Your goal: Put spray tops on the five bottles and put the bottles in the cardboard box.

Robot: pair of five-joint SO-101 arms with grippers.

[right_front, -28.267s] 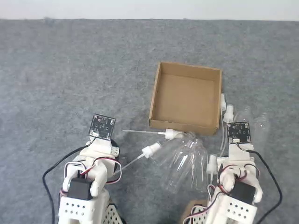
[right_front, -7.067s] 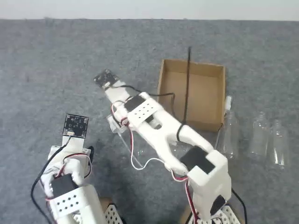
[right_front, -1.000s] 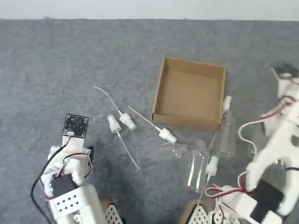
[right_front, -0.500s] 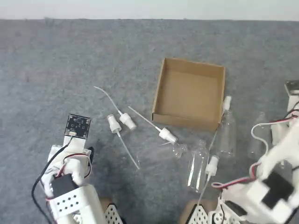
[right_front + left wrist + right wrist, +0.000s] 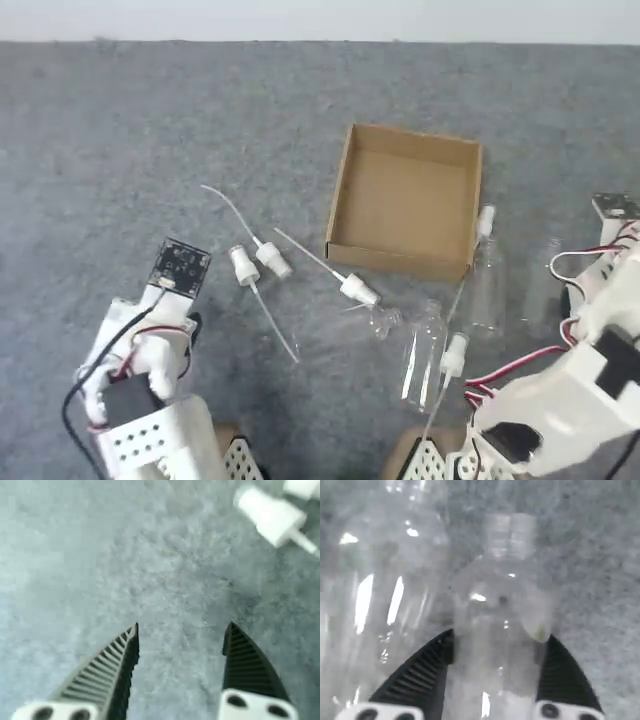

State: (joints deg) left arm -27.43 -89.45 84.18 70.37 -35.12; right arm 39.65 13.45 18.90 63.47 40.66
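Swung across to the high view's right edge, the right gripper (image 5: 499, 636) straddles a clear plastic bottle (image 5: 502, 595), jaws spread, likely poised to grab it for capping.

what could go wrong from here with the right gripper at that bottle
The right gripper is open around a clear bottle, with a second bottle close beside it, so closing could catch or shove that neighbour. The clear bottle looks smooth and rounded, so it may slip out when squeezed.
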